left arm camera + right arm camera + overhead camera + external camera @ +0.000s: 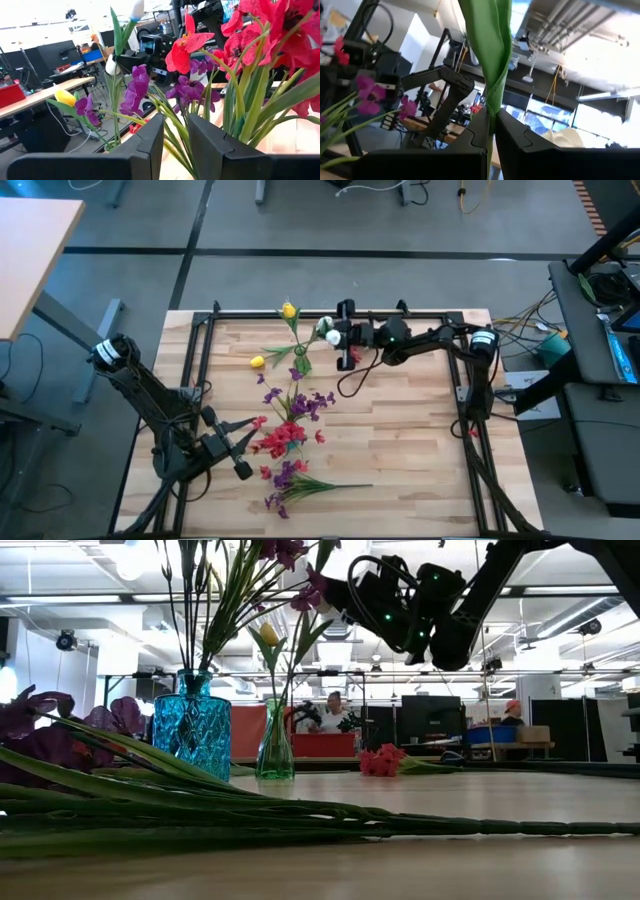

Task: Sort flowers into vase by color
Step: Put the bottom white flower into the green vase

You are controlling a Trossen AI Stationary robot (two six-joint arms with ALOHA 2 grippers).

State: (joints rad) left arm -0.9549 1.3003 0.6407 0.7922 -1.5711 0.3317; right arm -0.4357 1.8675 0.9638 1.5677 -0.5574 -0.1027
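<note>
My right gripper [338, 337] reaches in over the table's far side and is shut on a white-budded flower [326, 325]. Just below it stands a green glass vase [275, 745] with yellow buds [288, 310]. A blue vase [192, 725] holds purple flowers [300, 402]. Red flowers [280, 438] stand in the blue vase in front of my left gripper [240, 450], which is open near the left edge. In the left wrist view green stems [176, 131] show in the gap between its fingers; I cannot tell if they touch. More purple flowers [290, 480] lie near the front edge. My right gripper pinches the white flower's green stem and folded leaf [493, 107] between its two fingers, which lie across the stem. The fingers come tilted upward from the table's right. The flower stands roughly upright in the hold, white bud [136, 7] on top; its lower end is hidden among other stems.
A dark metal frame [200, 340] runs along the table's edges. Long green stems [300, 815] lie across the front of the low view. Bare wood [410, 450] spreads over the right half of the table. People and desks show in the room beyond.
</note>
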